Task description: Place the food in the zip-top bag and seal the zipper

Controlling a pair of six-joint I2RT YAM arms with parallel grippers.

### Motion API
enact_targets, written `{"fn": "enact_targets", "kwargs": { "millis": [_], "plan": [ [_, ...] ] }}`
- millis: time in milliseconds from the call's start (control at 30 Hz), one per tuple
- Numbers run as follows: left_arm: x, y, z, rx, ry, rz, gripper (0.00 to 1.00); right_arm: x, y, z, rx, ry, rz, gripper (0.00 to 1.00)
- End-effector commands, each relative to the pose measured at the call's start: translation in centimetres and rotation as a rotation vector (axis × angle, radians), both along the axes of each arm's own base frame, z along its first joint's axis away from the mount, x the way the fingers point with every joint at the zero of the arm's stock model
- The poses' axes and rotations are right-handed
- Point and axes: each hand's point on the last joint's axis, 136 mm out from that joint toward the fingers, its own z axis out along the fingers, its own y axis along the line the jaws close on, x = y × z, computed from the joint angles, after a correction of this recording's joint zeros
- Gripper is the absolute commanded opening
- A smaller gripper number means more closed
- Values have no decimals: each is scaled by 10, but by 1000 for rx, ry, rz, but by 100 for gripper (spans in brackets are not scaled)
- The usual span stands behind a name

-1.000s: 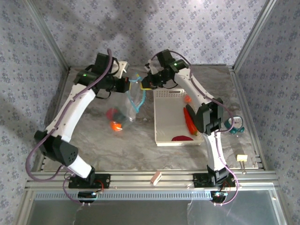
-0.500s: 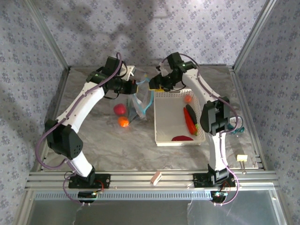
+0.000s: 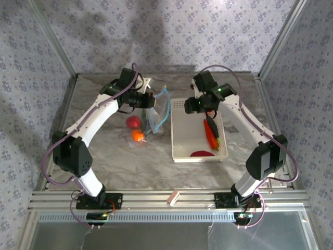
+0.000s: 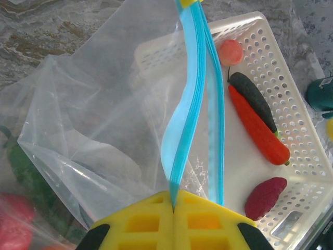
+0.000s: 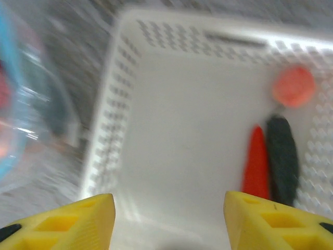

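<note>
Left gripper point(image 4: 173, 206): yellow fingers pressed together, pinching one end of the zipper point(image 4: 190, 94). From the pinch the light-blue strip runs away from the wrist camera as two bands that part slightly along the way. The zip-top bag point(image 3: 155, 113) hangs from this grip at the rear centre of the marble-patterned table point(image 3: 130, 166), between the two arms and just left of the white perforated basket point(image 3: 184, 136). Its clear film spreads down and to the left. The red tomato point(image 3: 133, 122) and the orange point(image 3: 137, 135) lie at the bag's lower end. In the left wrist view, red and dark green shapes show through the crinkled plastic there. Whether every piece is fully inside, cannot tell. Right gripper point(image 5: 169, 211): fingers partly open, nothing between them, held over the rear part of the basket and apart from the bag. The view from this wrist is motion-blurred. In the basket, along its right wall, the red chili point(image 4: 258, 131) and a dark vegetable point(image 4: 253, 99) lie side by side, touching. A small orange-red round piece point(image 4: 230, 52) sits by the far corner. A dark red slice point(image 4: 265, 197) sits at the near end.
</note>
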Motion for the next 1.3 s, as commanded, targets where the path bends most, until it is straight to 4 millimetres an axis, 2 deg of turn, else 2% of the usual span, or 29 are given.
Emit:
{"fn": "enact_targets", "kwargs": {
  "millis": [0,133,267,333,533,1167,1267],
  "plan": [
    [1,-8,4,-33,-12,-27,0,-48,-46,-59,-246,203,-82,62],
    [-1,-8,1,-26,-10,-39,2,-90,-39,-90,-219,338,-55,67],
    [-1,-9,-1,-28,-8,-42,4,-115,-17,-109,-126,430,-6,67],
    [-2,-9,-1,-29,-8,-44,4,-121,-13,-114,-140,457,4,67],
    [-4,-3,-3,-23,-11,-37,4,-130,-17,-127,-200,513,-1,67],
    [-3,7,-1,-18,-15,-15,4,-136,-31,-161,-338,625,-3,67],
    [-2,6,-1,-20,-13,-14,4,-132,-34,-167,-359,628,-12,67]
  ]
}}
